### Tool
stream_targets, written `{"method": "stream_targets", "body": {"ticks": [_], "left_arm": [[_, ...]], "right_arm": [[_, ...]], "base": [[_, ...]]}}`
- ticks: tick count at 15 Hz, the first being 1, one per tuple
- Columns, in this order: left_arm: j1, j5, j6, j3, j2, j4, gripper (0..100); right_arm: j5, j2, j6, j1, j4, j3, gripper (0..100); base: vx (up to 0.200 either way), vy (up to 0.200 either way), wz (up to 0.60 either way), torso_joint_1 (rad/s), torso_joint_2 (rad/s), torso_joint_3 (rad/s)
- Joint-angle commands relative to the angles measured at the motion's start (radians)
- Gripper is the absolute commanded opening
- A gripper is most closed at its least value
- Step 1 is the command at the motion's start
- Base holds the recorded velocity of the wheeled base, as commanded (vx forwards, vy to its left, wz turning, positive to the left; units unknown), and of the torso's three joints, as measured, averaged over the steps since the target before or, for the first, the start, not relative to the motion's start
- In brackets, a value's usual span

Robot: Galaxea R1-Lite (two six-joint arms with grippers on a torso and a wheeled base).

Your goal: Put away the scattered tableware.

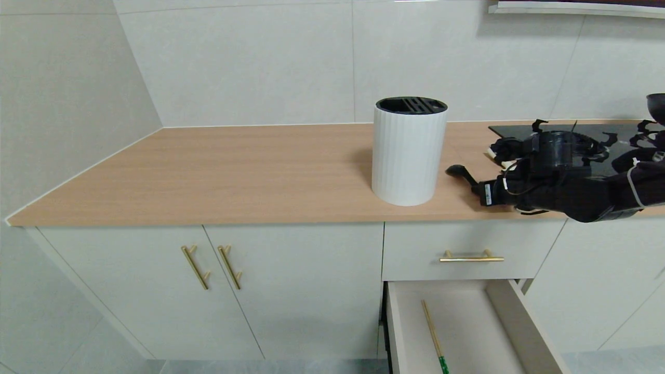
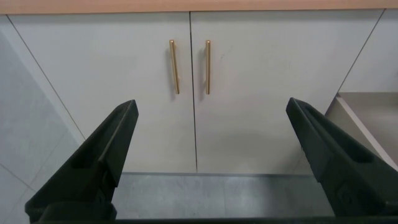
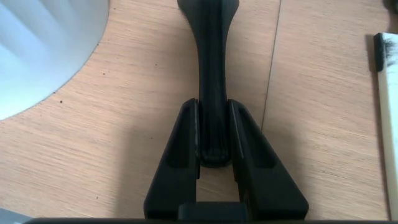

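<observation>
Your right hand (image 3: 212,124) is pinching the black spoon (image 3: 210,56) by its handle, three o'clock of the white holder (image 1: 409,150) on the worktop (image 1: 260,171); it's looking light, stiff, probably slippery. Your left hand (image 2: 211,107) is hanging wide open, empty.

A long wooden counter (image 1: 234,171) runs below a pale tiled wall (image 1: 249,62). A black stove top (image 1: 511,131) sits at its back right end. Under the front edge are 2 white cupboard doors (image 1: 130,291) with 2 gold handles (image 1: 195,267) side by side. Next to them is 1 shut drawer (image 1: 415,249) with a gold handle.
</observation>
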Motion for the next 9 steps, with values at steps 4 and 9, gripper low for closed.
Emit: {"method": "stream_targets", "body": {"ticks": [4,9], "left_arm": [[0.000,0.001,0.000,0.000,0.000,0.000,100],[0.000,0.001,0.000,0.000,0.000,0.000,100]], "right_arm": [[0.002,-0.216,0.121,0.022,0.138,0.058,0],[0.036,-0.567,0.138,0.044,0.402,0.261,0]], "base": [[0.000,0.000,0.00,0.000,0.00,0.000],[0.000,0.000,0.00,0.000,0.00,0.000]]}}
